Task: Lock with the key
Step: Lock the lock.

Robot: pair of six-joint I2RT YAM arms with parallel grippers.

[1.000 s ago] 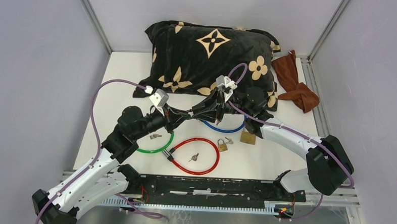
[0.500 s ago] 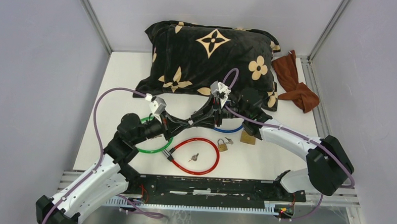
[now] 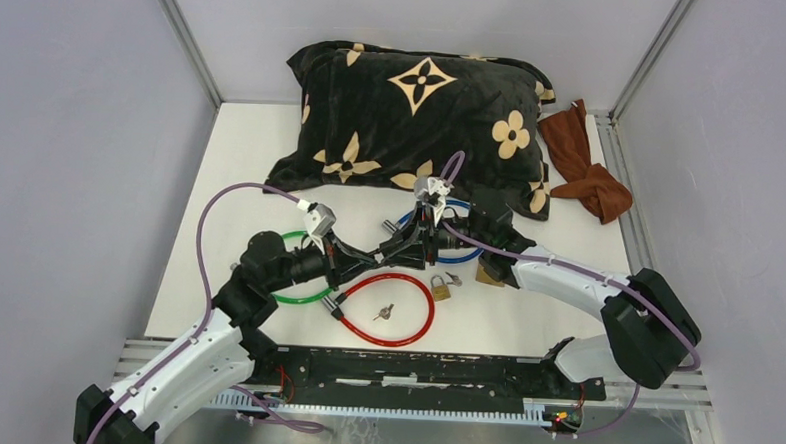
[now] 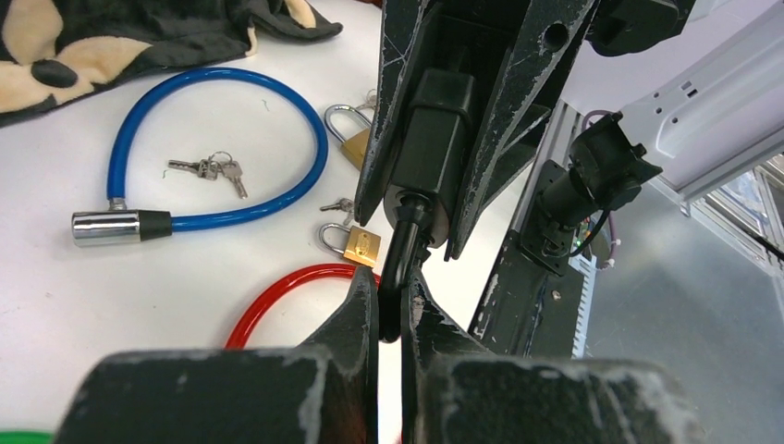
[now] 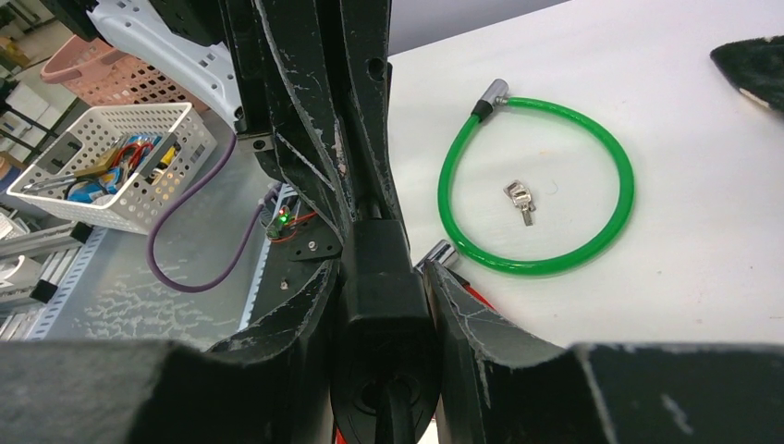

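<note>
Mid-table (image 3: 231, 175), before the pillow (image 3: 414, 113): blue cable lock (image 4: 222, 148), green cable lock (image 5: 545, 185), red cable lock (image 3: 390, 307) and brass padlock (image 4: 356, 245) lie below. Right gripper (image 5: 379, 277) clamps the black lock body (image 4: 430, 120). Left gripper (image 4: 390, 296), pressed together, pinches the key (image 4: 399, 254) at its end.

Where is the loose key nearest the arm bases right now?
In the top view, the loose key lies inside the loop of the red cable lock, front centre between the two arms. It is just left of and nearer than the small brass padlock.
</note>
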